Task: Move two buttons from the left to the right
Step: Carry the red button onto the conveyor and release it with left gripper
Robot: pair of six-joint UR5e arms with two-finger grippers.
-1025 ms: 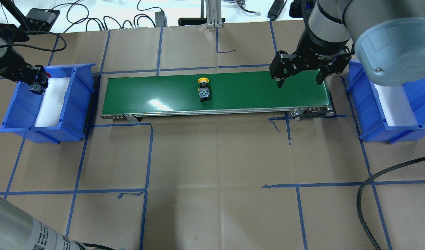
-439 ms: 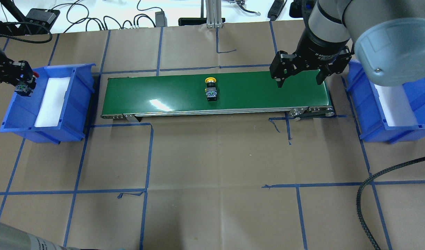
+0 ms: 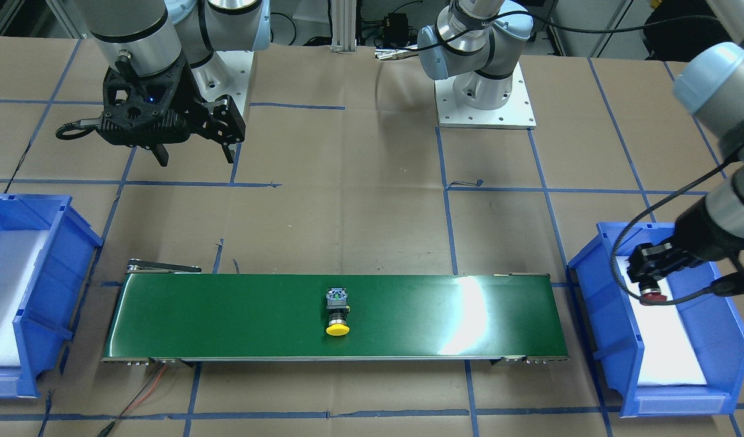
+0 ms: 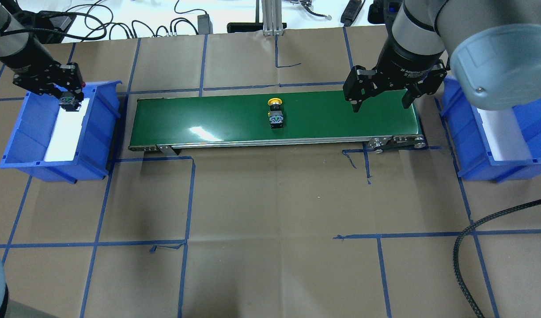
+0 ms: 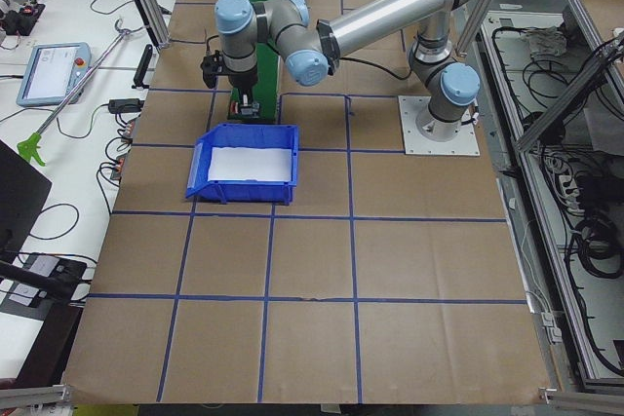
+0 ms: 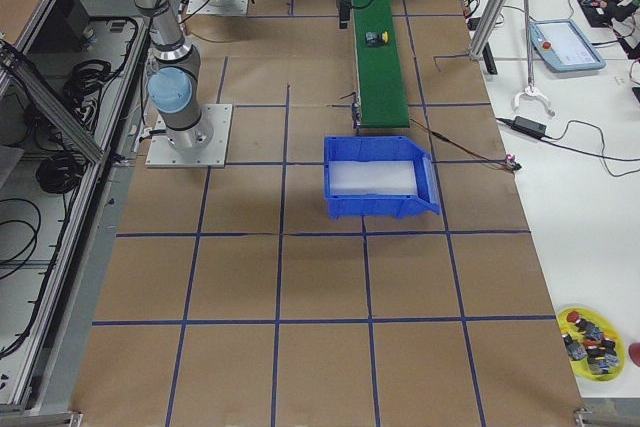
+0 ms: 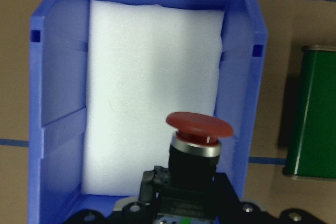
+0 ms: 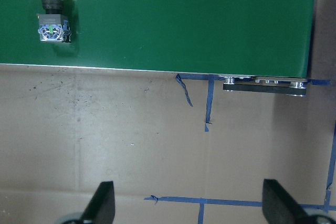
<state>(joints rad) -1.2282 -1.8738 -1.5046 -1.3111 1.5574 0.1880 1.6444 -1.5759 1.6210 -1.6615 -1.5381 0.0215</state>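
1. Presently the red button [image 7: 197, 153] is held in the left end effector [image 4: 69, 100], which is closed on the black body with the cap pointing outward. It is raised above the left bin [image 4: 100, 132] and its white foam [image 7: 152, 66].
2. The yellow button [image 4: 275, 114] is seen lying on its side near the middle of the green belt [image 4: 199, 115], with the cap toward the far edge and the grey block toward the robot.
3. The right end effector [image 4: 380, 105] is spread wide and empty. It hangs over the brown paper on the robot's side of the belt, short of the right bin [image 4: 462, 132].
4. Both buttons are judged small, rigid and probably light, and not especially fragile.
5. The domed cap and round body are expected to slip or roll. The square grey block offers flat faces.
6. A hold across the black body or the flats of the block is advised. The smooth cap is better avoided.
7. One risk is noted: a button let go from a height may roll on the belt, so a low release is preferred.
8. The brown paper surface [image 4: 274, 198] carries nothing of the task.
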